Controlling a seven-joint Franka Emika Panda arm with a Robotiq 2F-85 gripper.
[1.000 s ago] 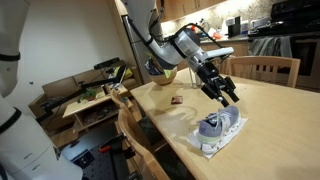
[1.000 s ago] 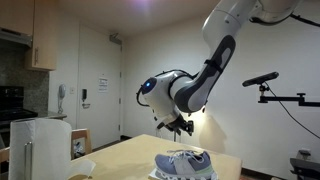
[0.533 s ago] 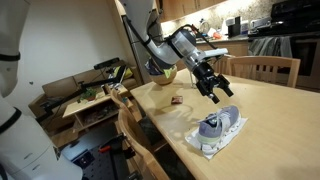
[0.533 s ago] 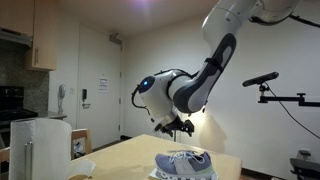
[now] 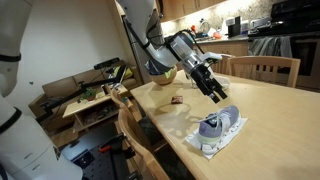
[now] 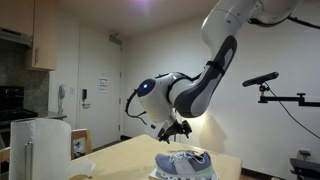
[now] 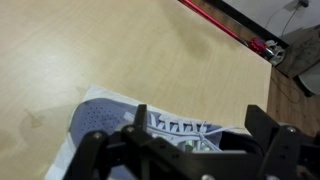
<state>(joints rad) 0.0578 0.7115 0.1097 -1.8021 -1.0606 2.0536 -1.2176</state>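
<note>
A grey-blue sneaker (image 5: 221, 124) with white laces lies on a white sheet (image 5: 207, 148) on the wooden table (image 5: 275, 110). My gripper (image 5: 219, 96) hangs open just above and beside the shoe, holding nothing. An exterior view from the far side shows the gripper (image 6: 179, 130) a short way above the sneaker (image 6: 186, 163). In the wrist view the sneaker (image 7: 115, 125) lies below, its laces between my two dark fingers (image 7: 276, 142), with bare tabletop beyond.
A small dark object (image 5: 176, 101) lies on the table near a bowl (image 5: 161, 72). Wooden chairs (image 5: 262, 68) stand round the table. A red bar (image 7: 228, 24) runs past the far table edge. A roll of white paper towel stands at one end.
The jaws have gone from partly shut to fully open. The gripper has moved a little sideways at about the same height near the sneaker, which stays on its sheet.
</note>
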